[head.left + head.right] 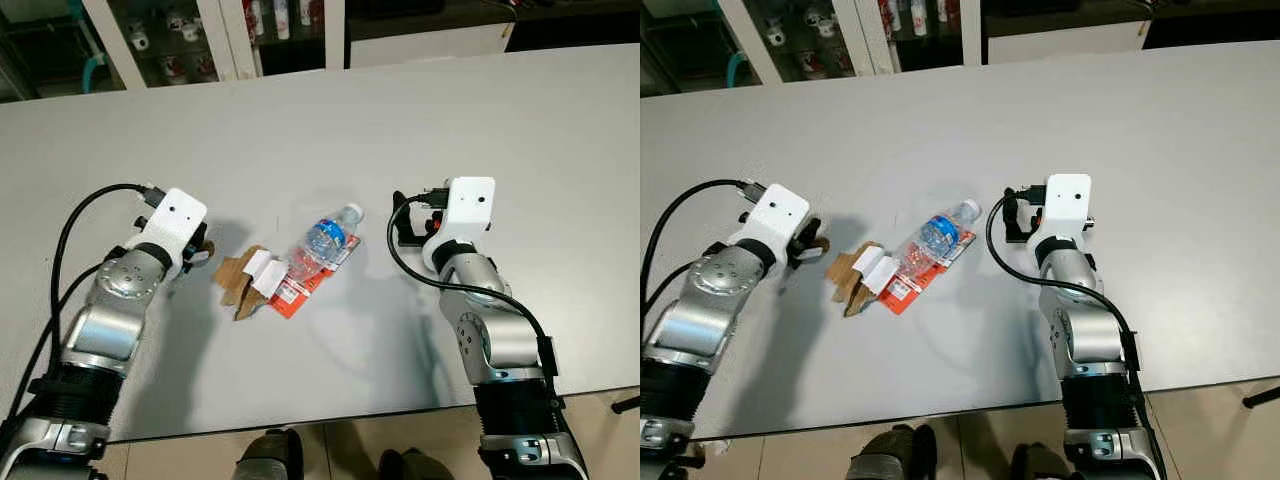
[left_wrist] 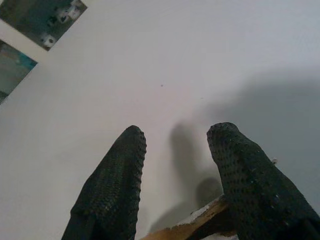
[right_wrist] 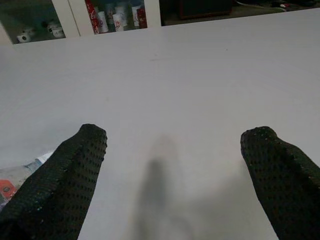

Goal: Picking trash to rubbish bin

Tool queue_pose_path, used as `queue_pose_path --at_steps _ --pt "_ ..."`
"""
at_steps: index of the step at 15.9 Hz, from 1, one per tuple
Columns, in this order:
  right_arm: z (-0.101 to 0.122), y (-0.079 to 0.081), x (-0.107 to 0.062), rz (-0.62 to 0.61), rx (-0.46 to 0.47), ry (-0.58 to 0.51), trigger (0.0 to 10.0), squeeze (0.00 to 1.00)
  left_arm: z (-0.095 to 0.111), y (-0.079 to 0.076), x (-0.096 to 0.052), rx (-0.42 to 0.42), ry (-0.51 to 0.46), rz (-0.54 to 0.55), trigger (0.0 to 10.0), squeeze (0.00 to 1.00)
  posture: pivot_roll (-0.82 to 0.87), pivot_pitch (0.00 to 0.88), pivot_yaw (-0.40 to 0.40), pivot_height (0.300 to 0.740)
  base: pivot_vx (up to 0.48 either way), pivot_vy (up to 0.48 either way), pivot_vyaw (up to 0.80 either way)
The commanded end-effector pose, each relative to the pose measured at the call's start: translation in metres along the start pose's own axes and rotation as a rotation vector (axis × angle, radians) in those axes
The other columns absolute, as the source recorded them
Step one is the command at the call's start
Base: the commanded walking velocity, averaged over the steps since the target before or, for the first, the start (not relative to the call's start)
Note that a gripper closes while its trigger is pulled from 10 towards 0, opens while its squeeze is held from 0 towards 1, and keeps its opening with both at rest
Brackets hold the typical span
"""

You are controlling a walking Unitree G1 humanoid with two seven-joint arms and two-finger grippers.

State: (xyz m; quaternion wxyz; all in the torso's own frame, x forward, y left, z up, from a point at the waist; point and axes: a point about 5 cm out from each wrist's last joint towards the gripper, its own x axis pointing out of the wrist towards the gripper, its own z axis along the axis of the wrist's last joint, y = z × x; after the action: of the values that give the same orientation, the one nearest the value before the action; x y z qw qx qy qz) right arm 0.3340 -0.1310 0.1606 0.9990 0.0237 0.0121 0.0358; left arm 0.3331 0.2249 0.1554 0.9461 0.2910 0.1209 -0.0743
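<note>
Centrally on the grey table (image 1: 520, 140) lies a crushed plastic bottle (image 1: 318, 252) touching torn cardboard (image 1: 238, 278), with the left gripper (image 1: 203, 250) just beside the cardboard and the right gripper (image 1: 400, 222) near the bottle's cap, both spread apart.

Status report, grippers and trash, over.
Left gripper open beside cardboard scrap. Right gripper open, apart from bottle. Trash lies flat on table; nothing blocking.

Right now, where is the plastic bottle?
The plastic bottle lies on the white table between both grippers, touching the brown cardboard scrap toward the robot's left.
</note>
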Motion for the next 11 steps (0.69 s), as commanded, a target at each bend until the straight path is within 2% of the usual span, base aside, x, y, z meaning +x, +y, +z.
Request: queue_pose_path --at_steps 1,6,9,11 --pt "-0.003 0.003 0.0 0.018 0.007 0.025 10.0 0.0 0.002 0.007 -0.005 -0.017 -0.014 -0.02 10.0 0.0 0.03 0.132 0.075 0.72 0.0 0.0 0.0" --pt "-0.003 0.003 0.0 0.025 0.012 0.029 10.0 0.0 0.019 0.019 -0.019 -0.04 -0.059 -0.113 10.0 0.0 0.04 0.14 0.074 0.72 0.0 0.0 0.0" --pt "-0.004 0.004 0.0 0.032 0.012 0.032 10.0 0.0 0.025 0.021 -0.027 0.021 -0.049 -0.179 10.0 0.0 0.05 0.142 0.073 0.72 0.0 0.0 0.0" --pt "-0.004 0.004 0.001 0.035 0.012 0.035 10.0 0.0 0.024 0.017 -0.033 0.064 -0.021 -0.251 10.0 0.0 0.05 0.143 0.073 0.72 0.0 0.0 0.0"
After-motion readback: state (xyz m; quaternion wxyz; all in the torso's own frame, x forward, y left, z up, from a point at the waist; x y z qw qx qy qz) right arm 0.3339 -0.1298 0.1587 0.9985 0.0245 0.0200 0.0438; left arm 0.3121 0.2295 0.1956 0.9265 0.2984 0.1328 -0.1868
